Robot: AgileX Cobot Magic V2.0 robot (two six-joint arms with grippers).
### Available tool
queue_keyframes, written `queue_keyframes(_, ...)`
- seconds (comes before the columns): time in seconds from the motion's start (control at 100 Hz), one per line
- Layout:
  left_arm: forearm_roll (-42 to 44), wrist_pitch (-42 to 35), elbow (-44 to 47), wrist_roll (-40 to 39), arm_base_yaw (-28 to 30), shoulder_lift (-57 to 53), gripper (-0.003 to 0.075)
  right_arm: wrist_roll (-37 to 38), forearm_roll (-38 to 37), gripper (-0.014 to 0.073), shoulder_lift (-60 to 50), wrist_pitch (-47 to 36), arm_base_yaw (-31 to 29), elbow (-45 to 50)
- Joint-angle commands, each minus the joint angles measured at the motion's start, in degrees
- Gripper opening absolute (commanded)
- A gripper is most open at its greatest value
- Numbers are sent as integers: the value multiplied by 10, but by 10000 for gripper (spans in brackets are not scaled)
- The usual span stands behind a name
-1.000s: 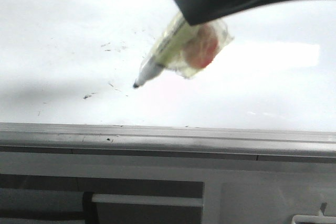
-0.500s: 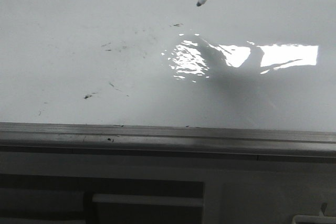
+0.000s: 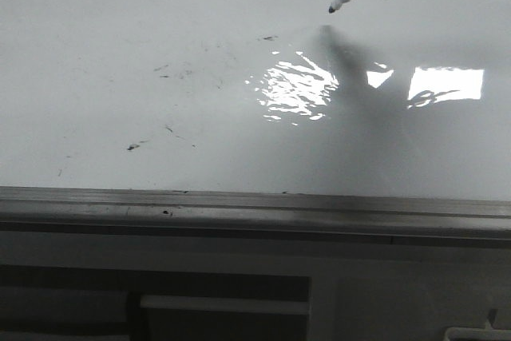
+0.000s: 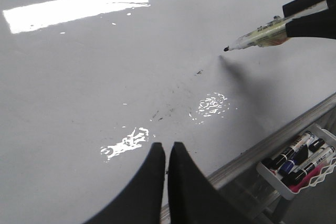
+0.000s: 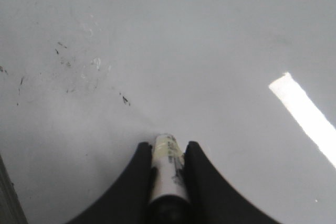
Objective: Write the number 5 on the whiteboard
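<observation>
This looks like an office or lab workspace. A large glossy whiteboard (image 3: 160, 117) with a grey metal edge rail (image 3: 239, 209) lies flat, mirroring rectangular ceiling lights, and beside it a white tray (image 4: 294, 190) holds several dry-erase markers (image 4: 300, 160).

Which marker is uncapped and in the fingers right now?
The yellowish marker held by the right gripper, its bare black tip toward the whiteboard. The markers in the tray sit capped beside the board rail.

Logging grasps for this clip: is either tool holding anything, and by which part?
The right tool grips a marker by its barrel; the left tool is shut, empty.
</observation>
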Motion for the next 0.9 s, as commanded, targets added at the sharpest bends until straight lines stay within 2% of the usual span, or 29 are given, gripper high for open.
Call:
queue_keyframes(0.0,-10,-48,-15,-5,2,1,-20,16,-28,-60,-1,-5,-2,-21)
queue_keyframes(0.28,-15,-48,-15,-5,2,1,-20,79,-10,-64,11,59,-2,-12)
queue_keyframes(0.54,-15,-48,-15,-5,2,1,-20,80,77,-63,11,37,2,10)
queue_keyframes(0.78,-15,-48,-15,-5,2,1,-20,80,77,-63,11,79,4,10)
queue_keyframes(0.89,-15,-48,-15,-5,2,1,-20,88,58,-63,4,142,3,10)
